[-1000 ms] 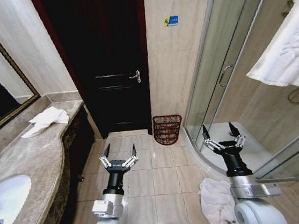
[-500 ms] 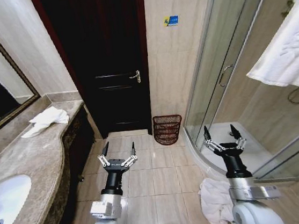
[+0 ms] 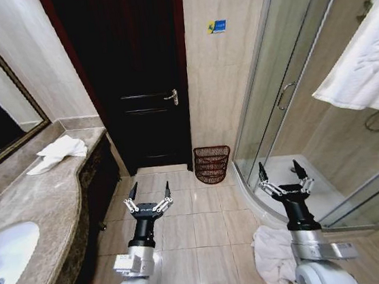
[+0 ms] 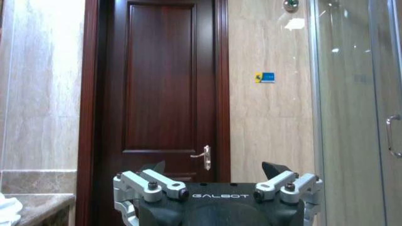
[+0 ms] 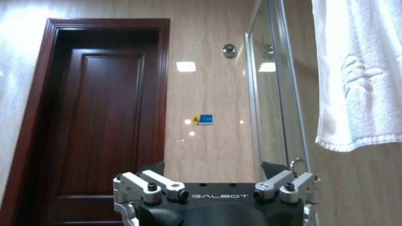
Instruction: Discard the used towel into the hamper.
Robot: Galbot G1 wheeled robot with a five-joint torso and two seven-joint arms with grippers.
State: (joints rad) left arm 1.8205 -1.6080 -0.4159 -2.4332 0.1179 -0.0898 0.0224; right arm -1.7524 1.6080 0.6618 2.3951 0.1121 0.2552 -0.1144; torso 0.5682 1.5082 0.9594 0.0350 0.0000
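Change: since a second ago, right gripper [image 3: 279, 173] has drawn slightly back and lower; left gripper [image 3: 147, 192] nearly unmoved.
Grippers: both spread wide, empty.
Task status: no towel grasped yet.
Hamper [image 3: 212, 164]: floor corner, between door [image 3: 134, 73] and shower glass [image 3: 286, 90].
Used towel [image 3: 274, 254]: probably the crumpled heap on the floor by the right arm.
Counter [image 3: 39, 200]: second towel [image 3: 57, 153] at far end.

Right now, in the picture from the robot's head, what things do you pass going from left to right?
Sink → crumpled towel on the counter → left gripper → hamper → right gripper → hanging towel.
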